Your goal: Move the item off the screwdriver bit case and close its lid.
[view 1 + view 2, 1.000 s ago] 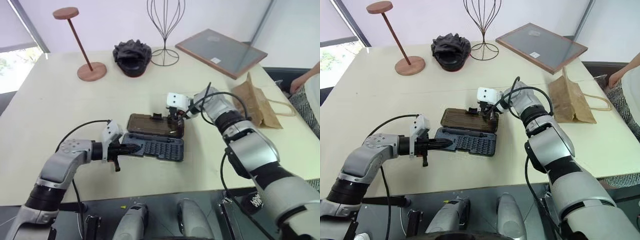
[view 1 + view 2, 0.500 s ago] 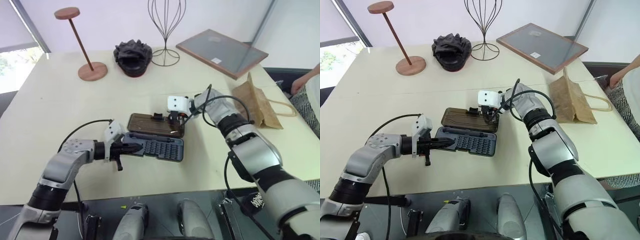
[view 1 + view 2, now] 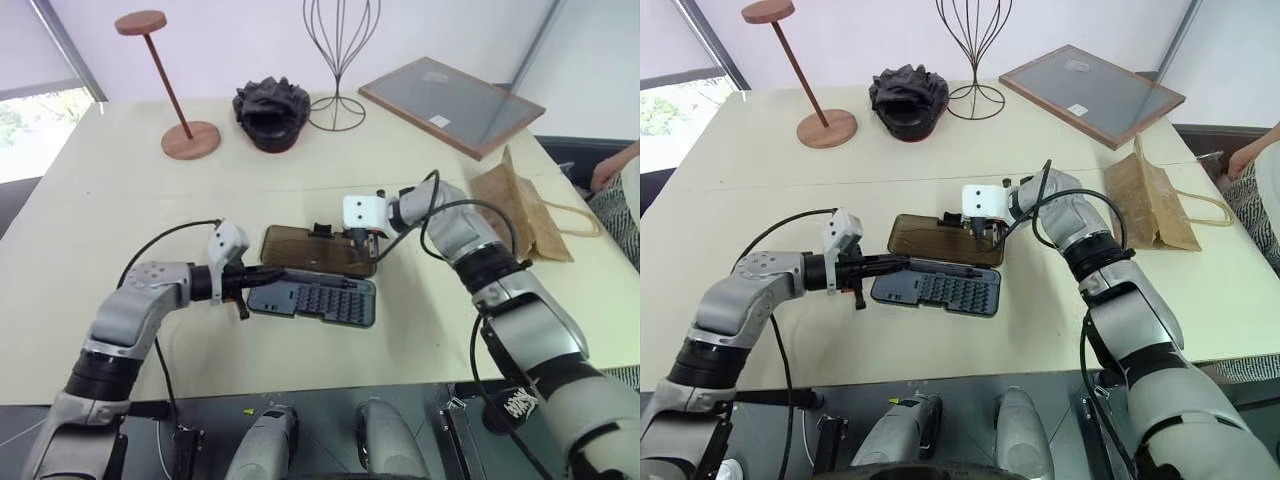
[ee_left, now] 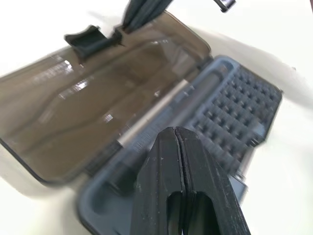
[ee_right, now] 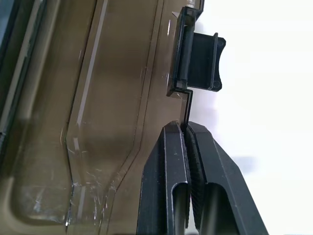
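Lid [image 5: 112, 98] edge pinched between right fingers [image 5: 166, 176].

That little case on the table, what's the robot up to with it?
It is closing the case, which lies open with its brown lid folded out flat. The right tool is pinched shut on the lid's far edge, beside the black latch. The left tool, also shut, is moving above the case's left end. The paper bag already lies off to the right.
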